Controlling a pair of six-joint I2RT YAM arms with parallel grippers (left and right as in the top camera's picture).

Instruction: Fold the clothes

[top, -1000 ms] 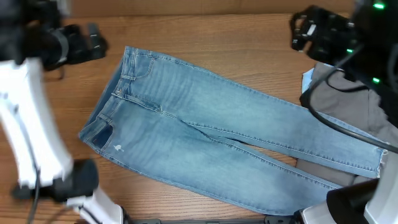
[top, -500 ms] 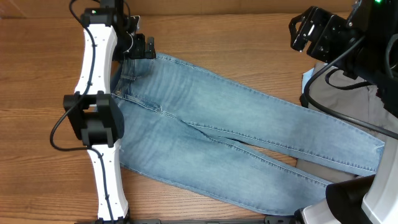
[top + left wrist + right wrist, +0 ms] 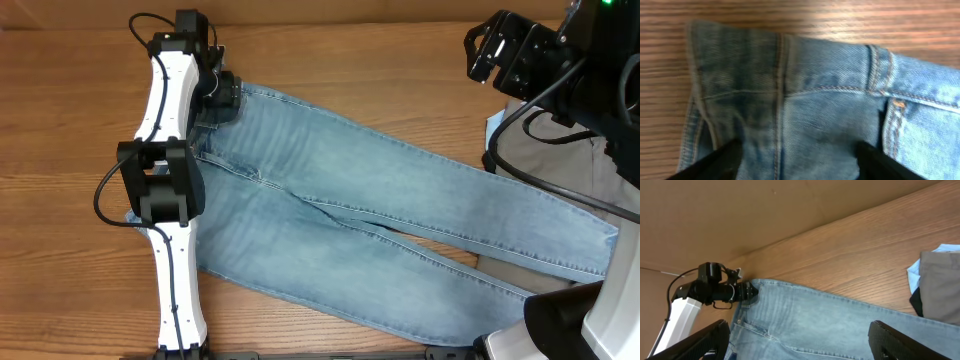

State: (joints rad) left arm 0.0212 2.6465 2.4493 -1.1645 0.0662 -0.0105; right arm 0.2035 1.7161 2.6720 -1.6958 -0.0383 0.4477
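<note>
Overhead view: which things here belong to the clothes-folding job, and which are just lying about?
Job: light-blue jeans; grey trousers; pale-blue garment; left gripper, open at the jeans' waistband.
Just there: wooden table; brown cardboard wall.

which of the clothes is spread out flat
The light-blue jeans, laid full length with both legs stretched out. The grey trousers and pale-blue piece lie bunched together on the right.

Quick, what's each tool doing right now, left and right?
Left tool: open, straddling the waistband of the jeans.
Right tool: open, holding nothing.
</note>
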